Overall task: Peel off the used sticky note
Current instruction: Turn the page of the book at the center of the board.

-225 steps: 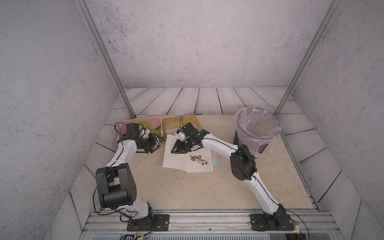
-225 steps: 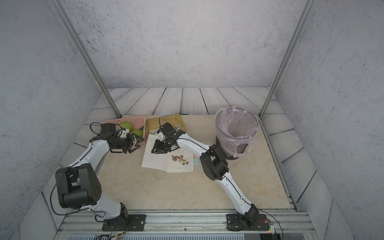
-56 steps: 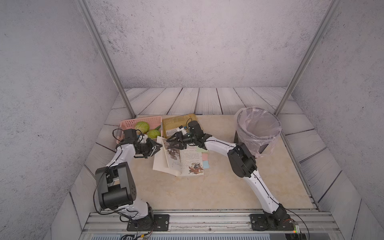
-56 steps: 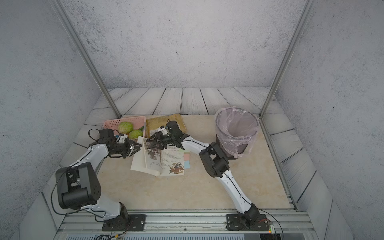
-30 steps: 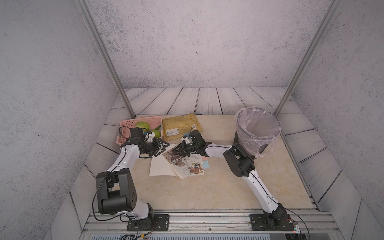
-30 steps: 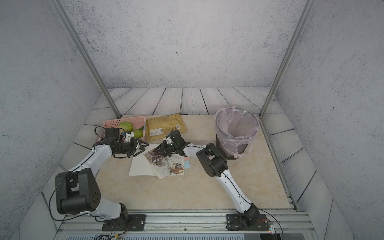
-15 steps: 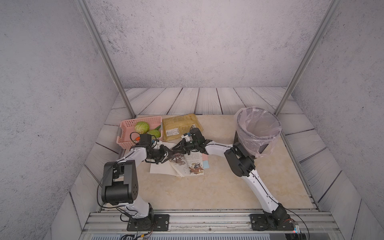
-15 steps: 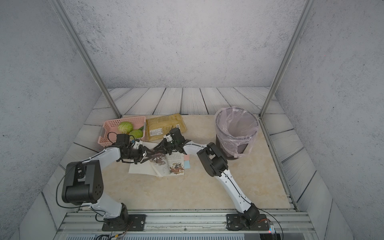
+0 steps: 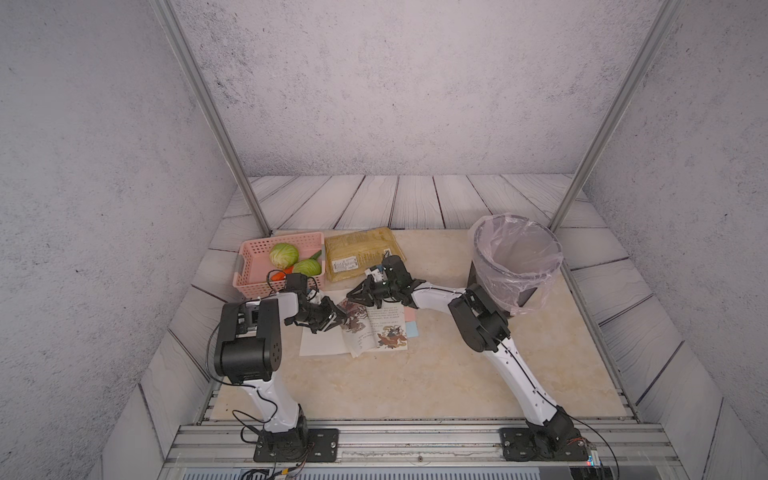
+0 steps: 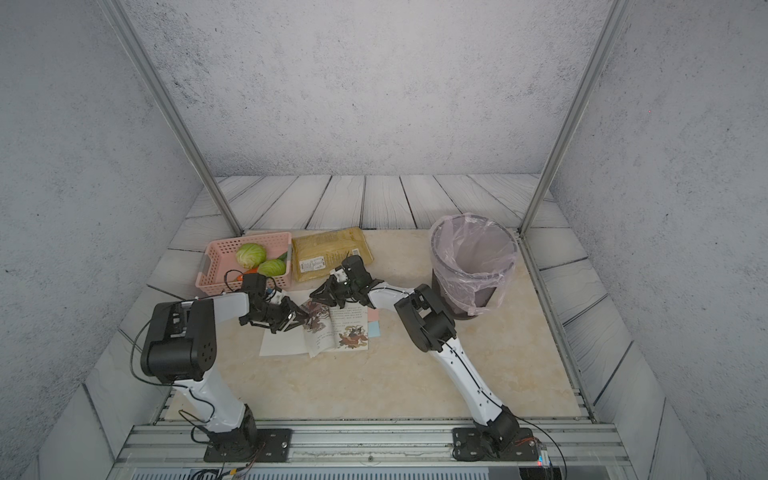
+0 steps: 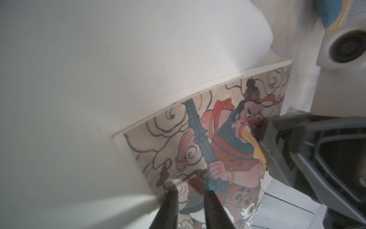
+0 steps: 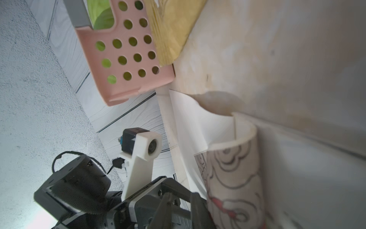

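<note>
An open picture book [image 9: 386,328] [image 10: 349,328] lies mid-table, its illustrated page [image 11: 208,138] [image 12: 233,178] curled up. A pink sticky note [image 9: 411,316] and a blue sticky note [image 9: 411,330] peek out at its right edge; which one is used I cannot tell. My left gripper [image 9: 338,320] [image 10: 301,320] [image 11: 191,196] is at the page's left side, jaws a narrow gap apart, tips against the picture's face. My right gripper [image 9: 353,296] [image 10: 316,297] [image 12: 182,198] sits at the book's far edge, jaws narrowly apart with nothing between them. One of its fingers [image 11: 277,138] leans on the curl.
A pink basket [image 9: 253,266] with cabbages stands at the back left, close behind my left wrist. A yellow packet [image 9: 361,249] lies beside it. A bag-lined bin [image 9: 494,286] stands to the right. The book's blank left page [image 9: 320,345] lies flat.
My left gripper has swung from beside the basket to the book and narrowed its jaws. The illustrated page has come up into a curl. The right gripper has stayed at the book's far edge.
</note>
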